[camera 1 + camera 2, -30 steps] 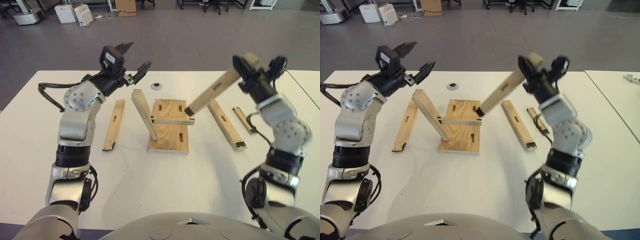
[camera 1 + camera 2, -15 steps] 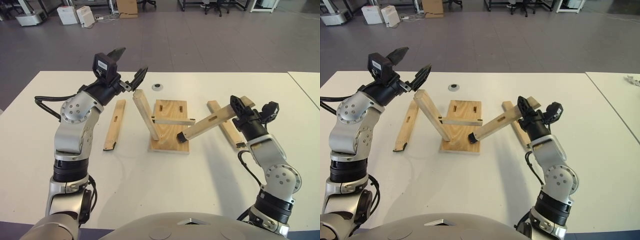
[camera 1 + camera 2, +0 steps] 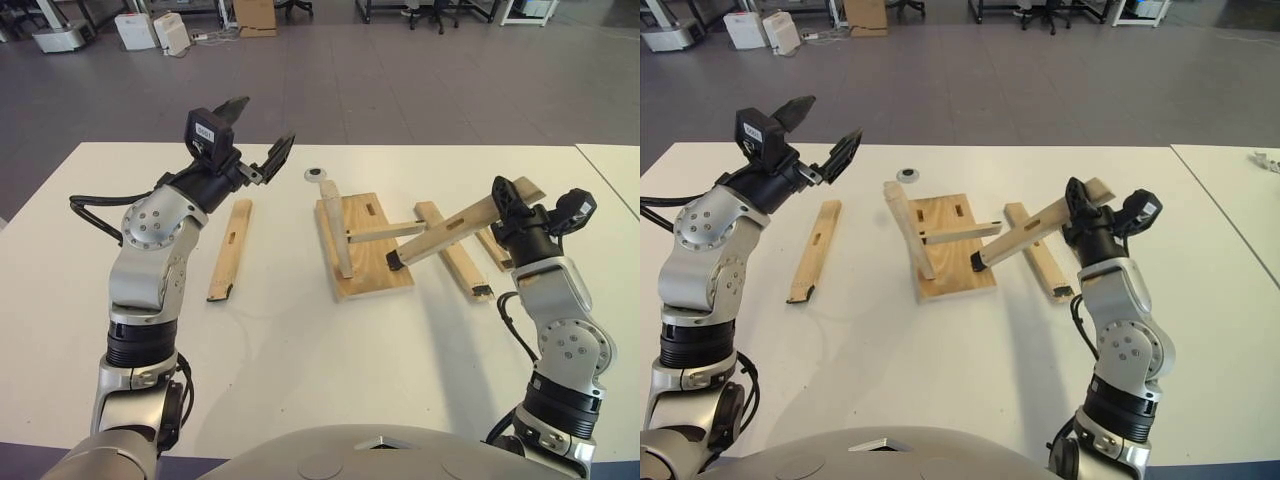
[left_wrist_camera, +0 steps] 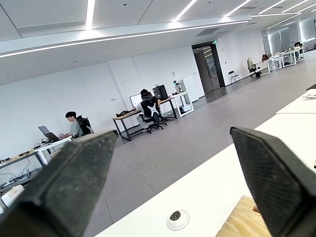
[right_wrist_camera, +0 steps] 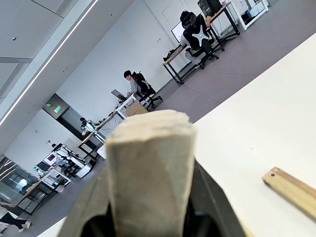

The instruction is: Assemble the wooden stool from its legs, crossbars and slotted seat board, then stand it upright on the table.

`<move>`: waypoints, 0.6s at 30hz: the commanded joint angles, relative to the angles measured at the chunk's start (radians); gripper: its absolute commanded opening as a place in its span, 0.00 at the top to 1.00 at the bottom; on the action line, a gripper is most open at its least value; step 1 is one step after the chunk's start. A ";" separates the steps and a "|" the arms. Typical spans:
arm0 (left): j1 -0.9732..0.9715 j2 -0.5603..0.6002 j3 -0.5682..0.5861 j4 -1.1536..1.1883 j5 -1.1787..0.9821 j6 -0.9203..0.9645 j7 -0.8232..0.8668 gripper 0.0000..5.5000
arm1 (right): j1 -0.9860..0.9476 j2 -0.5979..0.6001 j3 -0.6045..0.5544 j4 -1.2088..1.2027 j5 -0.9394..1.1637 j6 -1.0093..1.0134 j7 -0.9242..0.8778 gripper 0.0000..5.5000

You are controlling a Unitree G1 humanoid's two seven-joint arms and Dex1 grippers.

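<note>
At the centre of the left eye view the slotted seat board (image 3: 378,272) lies flat, with one leg (image 3: 337,232) standing in it and a crossbar (image 3: 386,233) jutting rightward. The right gripper (image 3: 507,207), at right, is clamped on a second leg (image 3: 445,233) near its top. It slants the lower end down toward the board, likely to meet the crossbar's free end. At upper left the left gripper (image 3: 264,124) hovers wide apart, empty, above a spare leg (image 3: 229,250).

round grey disc (image 3: 316,174) on white table (image 3: 300,365) | cardboard box (image 3: 253,14) on floor behind
</note>
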 commanded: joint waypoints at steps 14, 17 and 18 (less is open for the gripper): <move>-0.051 -0.090 -0.090 -0.116 -0.033 0.082 0.032 0.24 | 0.053 -0.135 0.383 -0.053 -0.364 0.091 0.051 0.82; -0.057 -0.106 -0.105 -0.130 -0.030 0.089 0.048 0.24 | 0.057 -0.158 0.403 -0.056 -0.416 0.087 0.059 0.82; -0.058 -0.114 -0.115 -0.132 -0.026 0.089 0.056 0.24 | 0.060 -0.173 0.420 -0.059 -0.443 0.084 0.067 0.82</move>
